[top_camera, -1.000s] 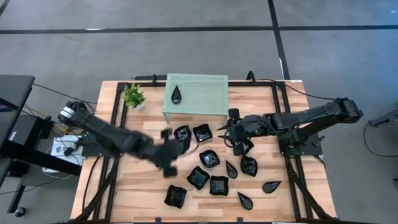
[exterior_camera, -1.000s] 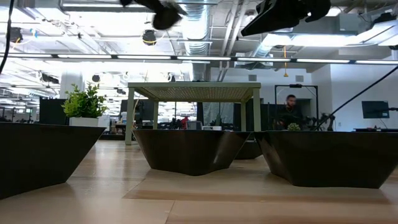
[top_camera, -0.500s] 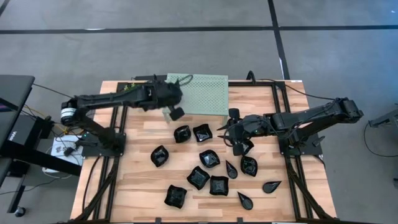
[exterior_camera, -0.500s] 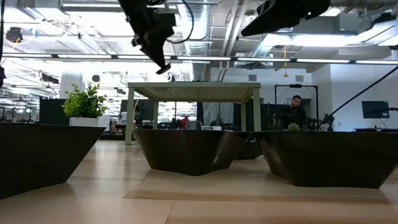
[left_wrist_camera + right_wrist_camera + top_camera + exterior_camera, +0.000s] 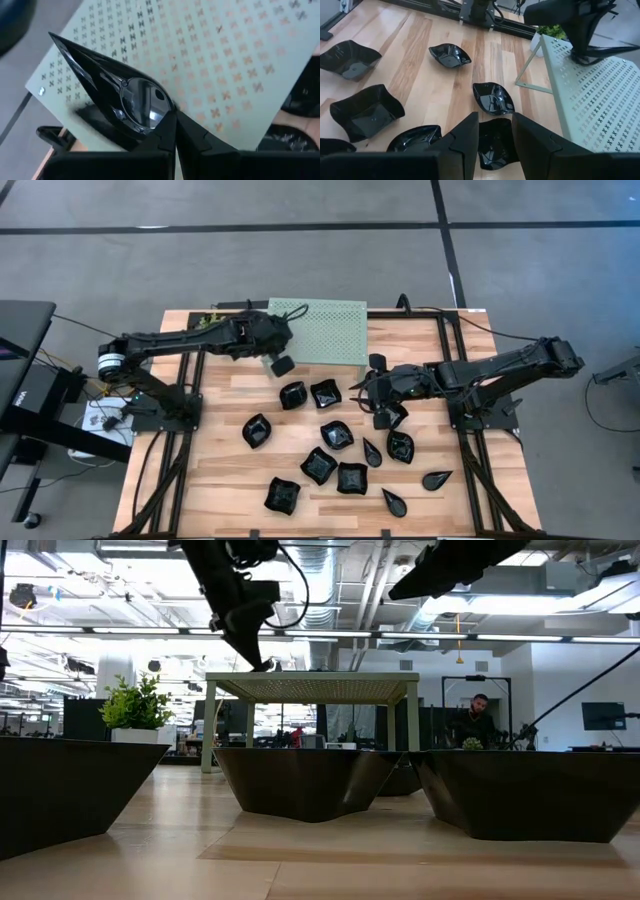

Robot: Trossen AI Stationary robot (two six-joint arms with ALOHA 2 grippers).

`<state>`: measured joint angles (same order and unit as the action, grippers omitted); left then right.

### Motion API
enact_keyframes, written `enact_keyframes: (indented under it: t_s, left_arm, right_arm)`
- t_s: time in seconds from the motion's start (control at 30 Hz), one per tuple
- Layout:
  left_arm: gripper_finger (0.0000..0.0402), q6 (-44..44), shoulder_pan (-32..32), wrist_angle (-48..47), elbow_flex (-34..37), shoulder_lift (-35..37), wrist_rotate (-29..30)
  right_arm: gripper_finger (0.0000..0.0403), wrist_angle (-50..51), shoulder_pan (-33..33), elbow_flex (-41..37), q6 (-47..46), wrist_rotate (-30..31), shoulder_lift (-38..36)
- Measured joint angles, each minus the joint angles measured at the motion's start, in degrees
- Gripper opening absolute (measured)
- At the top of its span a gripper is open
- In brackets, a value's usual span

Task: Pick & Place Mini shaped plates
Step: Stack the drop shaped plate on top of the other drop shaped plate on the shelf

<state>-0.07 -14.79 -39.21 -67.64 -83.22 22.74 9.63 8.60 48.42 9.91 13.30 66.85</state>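
Hovering over the green perforated shelf (image 5: 322,330), your left claw (image 5: 172,122) has clamped a teardrop plate (image 5: 117,95), tip pointing away; the right claw (image 5: 492,131), parted, is unmoved.

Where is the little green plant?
In the low view the green plant stands at the far left of the table, left of the pale green rack; from above, the left arm mostly hides it.

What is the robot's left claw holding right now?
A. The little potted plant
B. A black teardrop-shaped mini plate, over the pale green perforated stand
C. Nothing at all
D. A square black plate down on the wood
B. In the left wrist view the left gripper pinches the rim of a glossy black teardrop plate above the green perforated stand; the overhead view shows that gripper at the stand's near-left corner.
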Motion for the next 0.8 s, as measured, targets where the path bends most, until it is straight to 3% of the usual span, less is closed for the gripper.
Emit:
enact_keyframes:
  t_s: [0.33,0.8]
  left_arm:
    - [0.0004,-1.4,0.0,0.5,0.0,0.0,0.5]
    - [0.0004,-21.9,1.2,1.7,0.0,0.0,9.0]
  right_arm:
    - [0.0113,0.0,0.0,0.0,-2.4,0.0,0.0]
    - [0.0113,0.3,0.0,0.0,-3.0,0.0,0.0]
